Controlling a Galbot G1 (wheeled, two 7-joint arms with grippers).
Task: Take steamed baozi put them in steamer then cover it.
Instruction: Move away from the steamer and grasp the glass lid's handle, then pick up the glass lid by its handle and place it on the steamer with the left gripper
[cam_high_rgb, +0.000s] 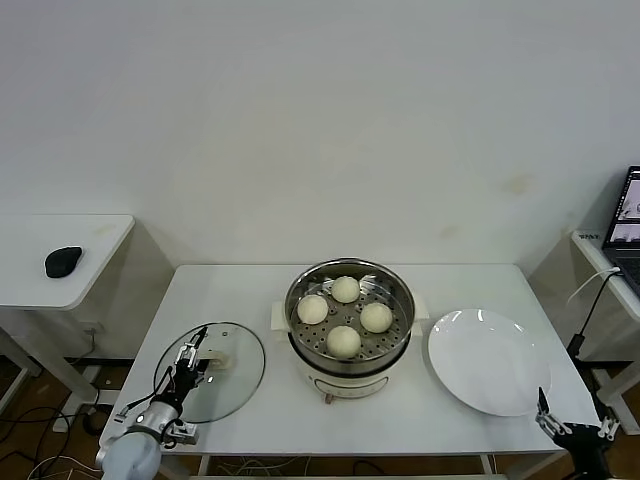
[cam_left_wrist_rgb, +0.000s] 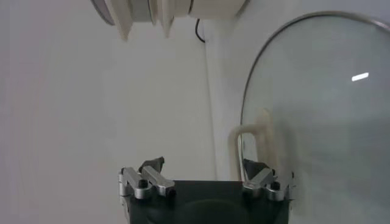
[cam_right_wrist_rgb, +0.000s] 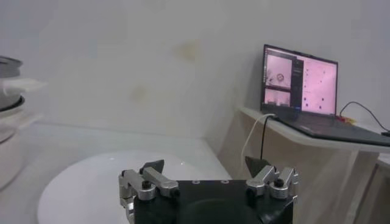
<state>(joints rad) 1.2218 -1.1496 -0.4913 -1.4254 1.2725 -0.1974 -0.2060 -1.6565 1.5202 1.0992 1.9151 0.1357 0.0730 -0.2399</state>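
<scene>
The left gripper hovers low over the glass cover lying on the tabletop, its fingers open around nothing. The right gripper waits open at the tabletop's right front corner, beside the white plate. All four steamed baozi sit inside the uncovered steamer.

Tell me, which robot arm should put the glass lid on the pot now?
The left. Its left gripper hangs open right over the cover and its cream handle, beside the steamer. The right gripper waits far off, past the white plate.
</scene>
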